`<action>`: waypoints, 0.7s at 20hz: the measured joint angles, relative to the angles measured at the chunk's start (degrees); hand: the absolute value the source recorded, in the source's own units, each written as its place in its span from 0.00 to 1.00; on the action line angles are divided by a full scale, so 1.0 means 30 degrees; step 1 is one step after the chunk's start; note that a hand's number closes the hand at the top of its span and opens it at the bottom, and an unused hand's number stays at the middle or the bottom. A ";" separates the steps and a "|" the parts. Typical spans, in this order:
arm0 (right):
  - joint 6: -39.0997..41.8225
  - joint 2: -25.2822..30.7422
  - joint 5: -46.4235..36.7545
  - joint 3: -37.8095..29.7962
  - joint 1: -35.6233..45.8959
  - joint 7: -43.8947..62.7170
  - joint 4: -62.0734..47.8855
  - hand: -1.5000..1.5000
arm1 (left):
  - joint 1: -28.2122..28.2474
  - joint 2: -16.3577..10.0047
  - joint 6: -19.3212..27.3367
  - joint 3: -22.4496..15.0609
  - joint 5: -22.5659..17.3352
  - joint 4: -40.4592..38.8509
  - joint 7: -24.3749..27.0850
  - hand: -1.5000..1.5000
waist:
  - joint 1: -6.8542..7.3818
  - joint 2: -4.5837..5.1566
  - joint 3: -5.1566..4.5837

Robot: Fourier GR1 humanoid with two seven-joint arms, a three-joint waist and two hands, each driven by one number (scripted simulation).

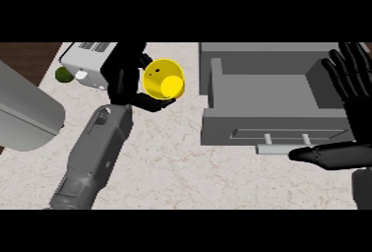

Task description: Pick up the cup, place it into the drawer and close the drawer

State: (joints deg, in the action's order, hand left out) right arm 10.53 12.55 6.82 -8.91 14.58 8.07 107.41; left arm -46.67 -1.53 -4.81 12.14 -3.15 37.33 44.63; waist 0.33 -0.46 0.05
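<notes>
Cup (166,81): yellow, tipped over, held over the counter between the toaster and the drawer, outside the drawer.
Left robot hand (123,69): black, fingers curled round the cup's left side, grasping it; the grey forearm (91,157) runs up from the lower edge.
Right robot hand (356,113): black, released, fingers straight and pointing up at the right edge, thumb stretched left just beside the drawer handle; holds nothing.
Drawer (276,125): grey, pulled open, nothing visible in its tray, to the right of the cup.
Drawer handle (280,148): pale bar across the front panel, near the right thumb.
Counter (181,172): pale marbled top.
Toaster (80,58): white, slots on top, far left corner, partly behind the left robot hand.
Green round thing (64,74): just left of the toaster; cannot tell what it is.
Grey shape (25,110): large, curved, at the left edge.
</notes>
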 measured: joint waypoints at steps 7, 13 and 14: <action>-0.0029 -0.0083 -0.0181 -0.0128 0.0046 -0.0638 -0.0494 0.00 | -0.3152 0.0411 0.2906 -0.2405 -0.1085 0.2307 -0.4950 1.00 | -0.0206 0.0051 0.0000; -0.0010 -0.0304 -0.0477 0.0146 0.0171 -0.1177 -0.0947 0.00 | -0.6636 0.0485 0.5700 -0.3743 -0.1824 0.0589 -0.7756 1.00 | -0.0615 0.0214 0.0001; 0.0122 -0.0260 -0.0461 0.0198 0.0182 -0.1247 -0.1009 0.00 | -0.7227 0.0489 0.6089 -0.3912 -0.2005 -0.0027 -0.8020 1.00 | -0.0727 0.0248 0.0000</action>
State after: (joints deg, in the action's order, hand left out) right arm 10.89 11.77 5.44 -8.32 15.13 4.32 104.38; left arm -68.35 -0.06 13.45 0.40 -9.16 37.25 20.57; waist -1.86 0.29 0.05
